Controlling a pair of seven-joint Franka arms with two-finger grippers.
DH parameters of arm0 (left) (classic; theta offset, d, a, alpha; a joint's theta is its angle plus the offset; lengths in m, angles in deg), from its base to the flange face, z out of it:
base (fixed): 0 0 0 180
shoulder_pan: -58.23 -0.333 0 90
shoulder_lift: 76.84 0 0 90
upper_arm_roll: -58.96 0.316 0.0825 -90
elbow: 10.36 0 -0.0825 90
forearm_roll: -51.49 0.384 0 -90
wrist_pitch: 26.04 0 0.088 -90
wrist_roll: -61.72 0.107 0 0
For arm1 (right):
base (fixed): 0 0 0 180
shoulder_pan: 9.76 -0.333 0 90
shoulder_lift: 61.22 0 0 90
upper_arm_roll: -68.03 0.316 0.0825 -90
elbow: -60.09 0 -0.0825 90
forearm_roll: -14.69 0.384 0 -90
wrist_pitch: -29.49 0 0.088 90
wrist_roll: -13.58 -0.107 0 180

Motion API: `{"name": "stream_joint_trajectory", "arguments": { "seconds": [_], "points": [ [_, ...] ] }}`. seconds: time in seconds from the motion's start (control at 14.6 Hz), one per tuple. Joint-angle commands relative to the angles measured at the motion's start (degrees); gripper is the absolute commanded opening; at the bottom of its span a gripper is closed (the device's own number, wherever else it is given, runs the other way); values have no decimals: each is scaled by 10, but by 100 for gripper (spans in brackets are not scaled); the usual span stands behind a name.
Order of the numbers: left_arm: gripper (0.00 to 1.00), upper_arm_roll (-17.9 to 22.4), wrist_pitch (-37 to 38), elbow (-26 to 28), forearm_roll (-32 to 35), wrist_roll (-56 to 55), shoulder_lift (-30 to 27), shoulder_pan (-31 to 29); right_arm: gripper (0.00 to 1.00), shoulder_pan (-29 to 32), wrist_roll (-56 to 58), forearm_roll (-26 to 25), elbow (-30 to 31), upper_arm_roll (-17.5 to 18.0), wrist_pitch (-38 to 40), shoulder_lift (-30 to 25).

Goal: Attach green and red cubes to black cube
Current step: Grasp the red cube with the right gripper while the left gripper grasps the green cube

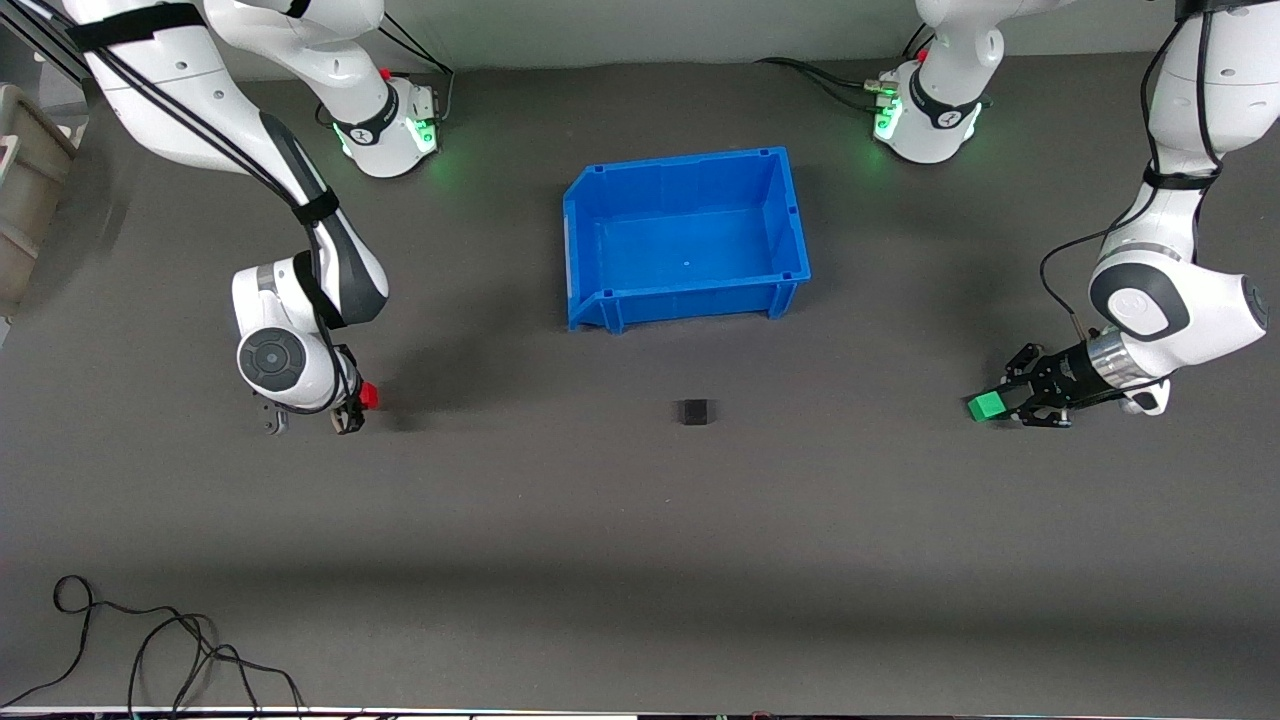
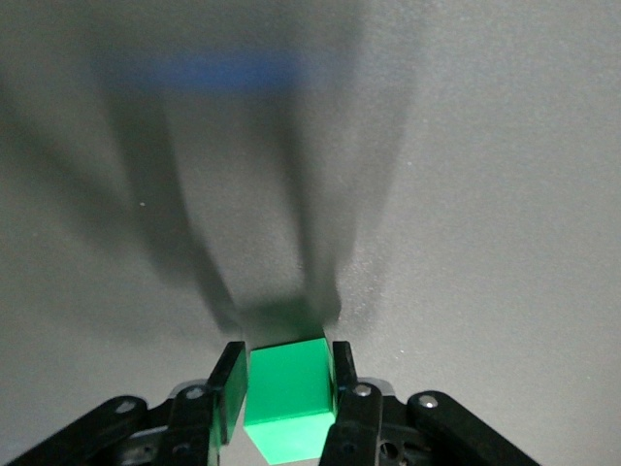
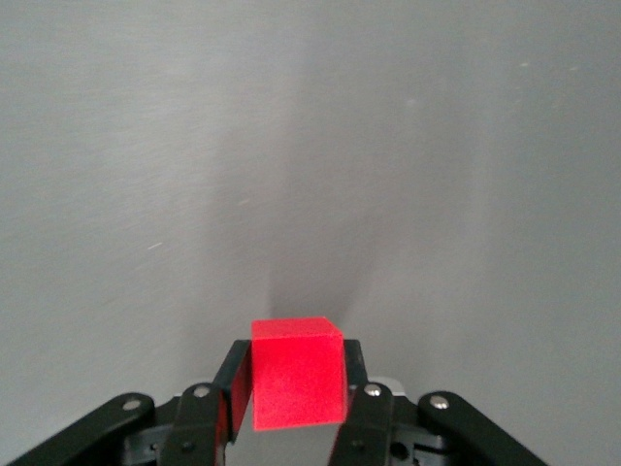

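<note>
While I watch from the front, the black cube [image 1: 695,411] sits on the desk [image 1: 640,520] nearer the camera than the blue bin [image 1: 686,237]. My left wrist view shows the left claw [image 2: 287,388] pinching the green cube [image 2: 288,398]; my right wrist view shows the right claw [image 3: 294,383] pinching the red cube [image 3: 297,374].

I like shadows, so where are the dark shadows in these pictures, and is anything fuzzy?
Left wrist view: long finger shadows stretch from the green cube, and a blue streak looks fuzzy. Right wrist view: a fainter shadow rises from the red cube. Front view: soft shadows around the blue bin.
</note>
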State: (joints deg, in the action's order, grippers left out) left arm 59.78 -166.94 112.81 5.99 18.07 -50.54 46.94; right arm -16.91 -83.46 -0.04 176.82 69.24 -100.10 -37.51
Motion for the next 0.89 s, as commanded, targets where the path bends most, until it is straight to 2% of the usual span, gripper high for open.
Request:
{"name": "stream_joint_trajectory", "arguments": {
  "seconds": [0.0,0.14,0.2,0.27,0.41,0.48,0.61,0.75,0.82],
  "points": [
    [41,1,0,-3,-11,-1,-3,4,21,-3,-9,-2,-31,27,19,-21],
    [40,1,0,-4,-13,-9,-3,5,21,-2,-21,29,-55,50,28,-16],
    [33,1,-2,-6,-22,-17,-3,7,21,-1,-22,31,-61,54,28,-15],
    [32,1,6,-14,-27,-21,-3,7,21,-1,-23,33,-76,57,32,-13],
    [25,1,10,-27,-26,-58,-3,8,21,5,-52,29,-114,97,70,-3],
    [20,1,10,-28,-27,-67,-3,13,21,5,-51,35,-133,100,82,-6],
    [20,1,10,-34,-27,-69,-3,18,21,-9,-57,39,-157,102,99,-2],
    [20,1,10,-33,-27,-68,-3,17,21,-23,-60,80,-193,107,100,10],
    [23,1,10,-33,-27,-66,-3,18,21,-54,-64,92,-214,102,101,29]
  ]
}}
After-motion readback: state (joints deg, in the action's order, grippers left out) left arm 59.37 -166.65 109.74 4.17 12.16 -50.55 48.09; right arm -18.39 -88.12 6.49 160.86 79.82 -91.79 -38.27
